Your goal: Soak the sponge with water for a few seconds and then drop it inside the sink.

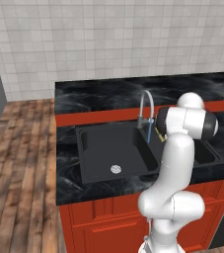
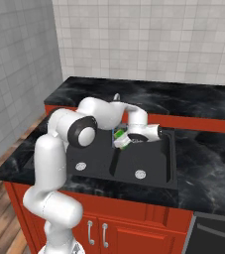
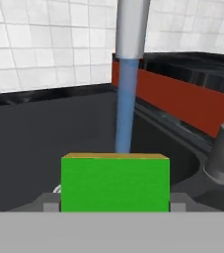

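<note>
Claw (image 3: pixel 114 207) clamped on sponge (image 3: pixel 115 182) — held over sink (image 1: pixel 106 148), right beside water (image 3: pixel 126 106) from faucet (image 1: pixel 146 106).

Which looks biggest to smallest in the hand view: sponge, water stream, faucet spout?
1. sponge, widest patch, but it sits right at the camera, so its apparent size is inflated.
2. water stream and faucet spout: similar patches, the stream longer, the spout wider and cut off at the top. Not ranking these.
</note>
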